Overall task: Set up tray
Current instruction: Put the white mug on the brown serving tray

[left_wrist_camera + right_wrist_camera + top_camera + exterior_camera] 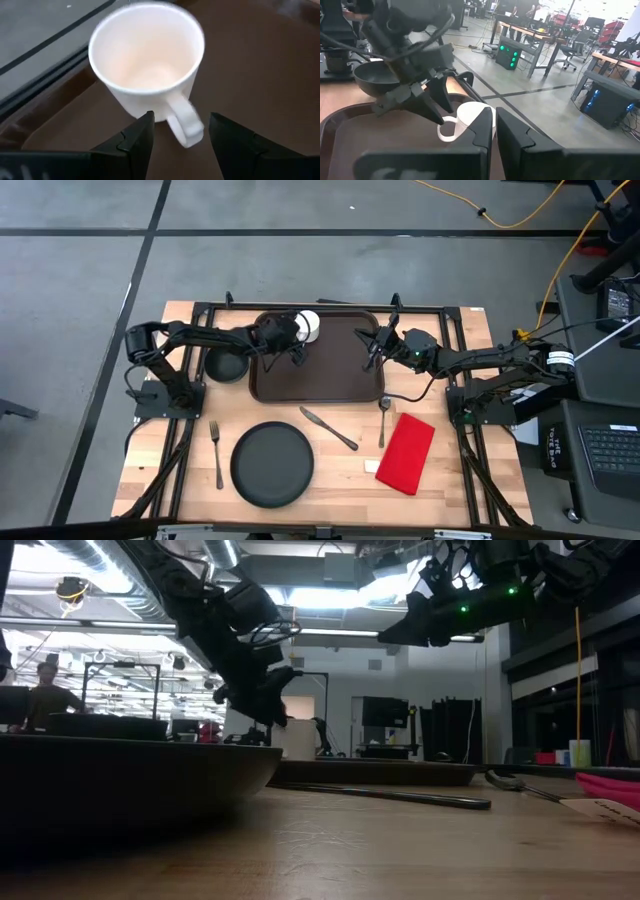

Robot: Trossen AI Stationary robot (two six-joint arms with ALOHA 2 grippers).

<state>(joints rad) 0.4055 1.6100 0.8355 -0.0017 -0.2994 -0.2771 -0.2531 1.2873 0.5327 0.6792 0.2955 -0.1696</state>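
So the tray sits at the far middle of the surface, and the white mug is standing upright by its far edge, just left of the middle. The left hand hangs right over the mug with its fingers spread on either side of the handle, not clenched on anything as far as I can see. If the job now is just to leave the mug there, I'd lift straight up so neither finger hooks the handle and tips it. The right hand hovers over the tray's right side, fingers pressed nearly together and holding nothing. It's a good spot to wait, well apart from the mug. Black bowl is just left of the tray, and the plate, fork, spoon, knife and red napkin are nearer, all off the tray, so there's plenty left to load I reckon.
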